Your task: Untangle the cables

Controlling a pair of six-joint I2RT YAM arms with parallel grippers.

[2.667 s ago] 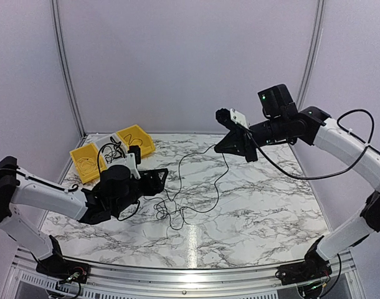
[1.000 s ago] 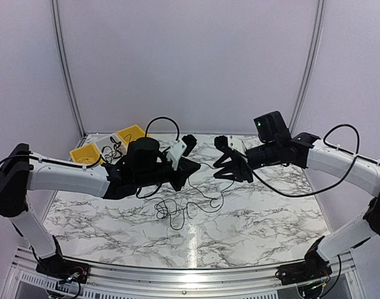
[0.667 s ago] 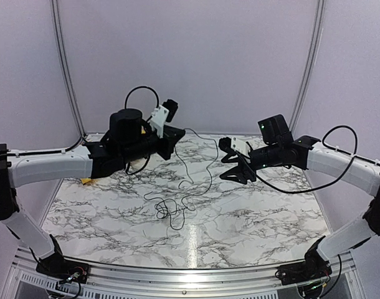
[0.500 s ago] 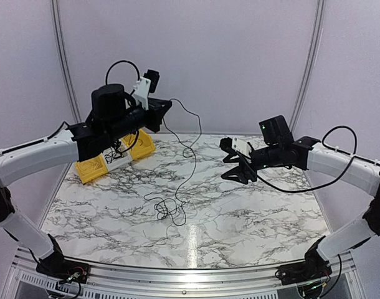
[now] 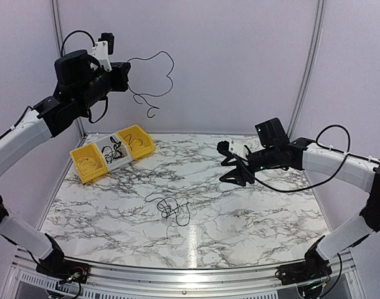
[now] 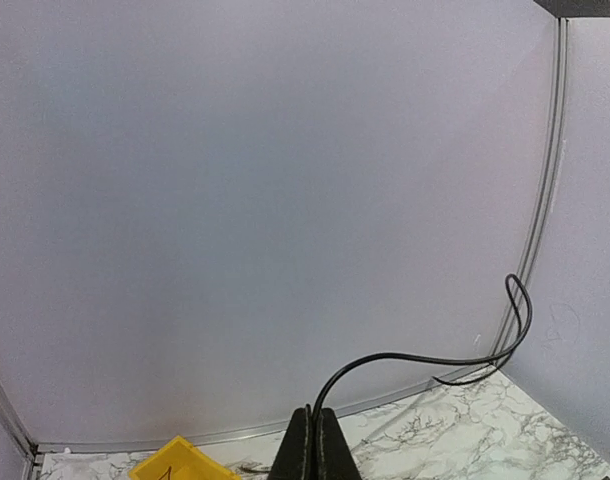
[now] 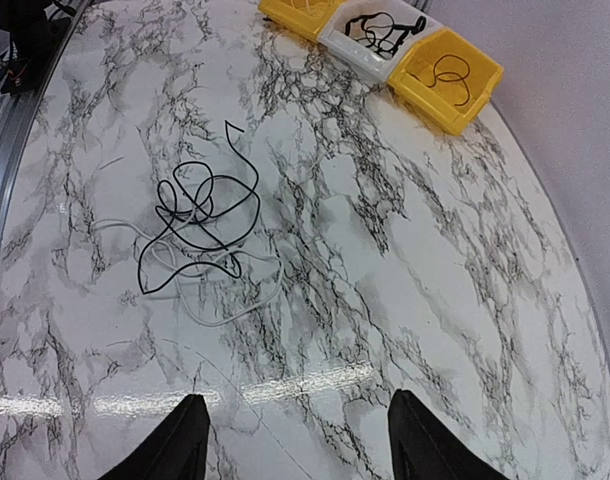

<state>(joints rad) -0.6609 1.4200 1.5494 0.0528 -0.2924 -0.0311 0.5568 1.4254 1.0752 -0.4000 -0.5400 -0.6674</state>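
Cables (image 5: 170,208): thin black wires, loosely knotted loops on marbled table (image 5: 271,212).

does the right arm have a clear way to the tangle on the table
Probably yes: the right hand is open and empty, the tangle lies on the bare table before it, nothing between them.

Two white robot arms, a left arm (image 5: 22,134) and a right arm (image 5: 339,163), each carry one black gripper: left gripper (image 5: 125,73), right gripper (image 5: 231,166). Three small bins stand in one row: two yellow bins (image 7: 430,100) and one white bin (image 5: 119,162). One thin black cable (image 6: 405,357) hangs in the air. One tangle (image 5: 170,207) lies on the marble table (image 5: 258,212); its black and white strands are too knotted to count.
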